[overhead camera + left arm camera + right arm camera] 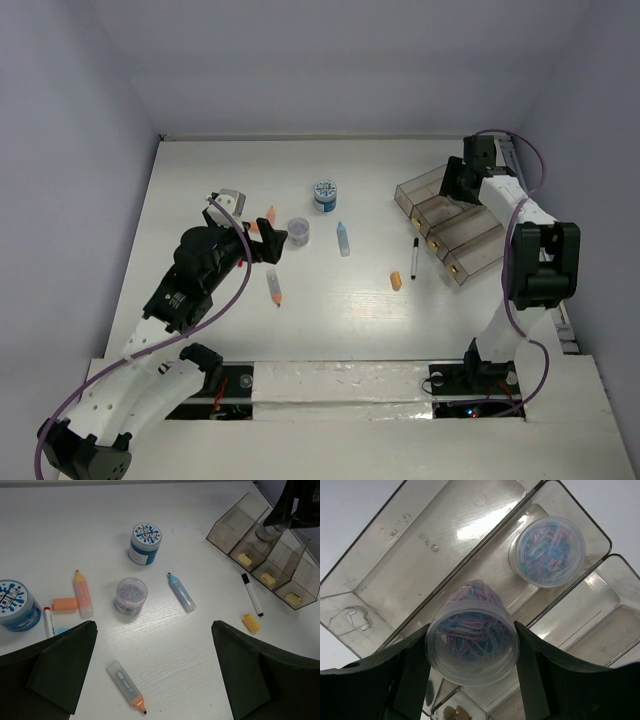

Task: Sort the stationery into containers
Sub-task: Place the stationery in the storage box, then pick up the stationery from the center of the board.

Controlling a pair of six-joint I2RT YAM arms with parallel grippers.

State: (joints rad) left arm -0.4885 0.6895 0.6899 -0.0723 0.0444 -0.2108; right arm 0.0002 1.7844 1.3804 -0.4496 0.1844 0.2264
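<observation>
Now the right pincer pinches a paper-clip jar upright over the tray, left pincer spread wide.

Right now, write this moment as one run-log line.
right gripper: shut on clip jar over tray | left gripper: open, empty

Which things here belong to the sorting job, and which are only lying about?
Job: tray, clip jar held by right claw, second clip jar inside tray, third clip jar on table, two blue-lidded jars, two orange markers, light-blue marker, black pen, orange stub.
Lying about: nothing; everything loose is stationery.
</observation>
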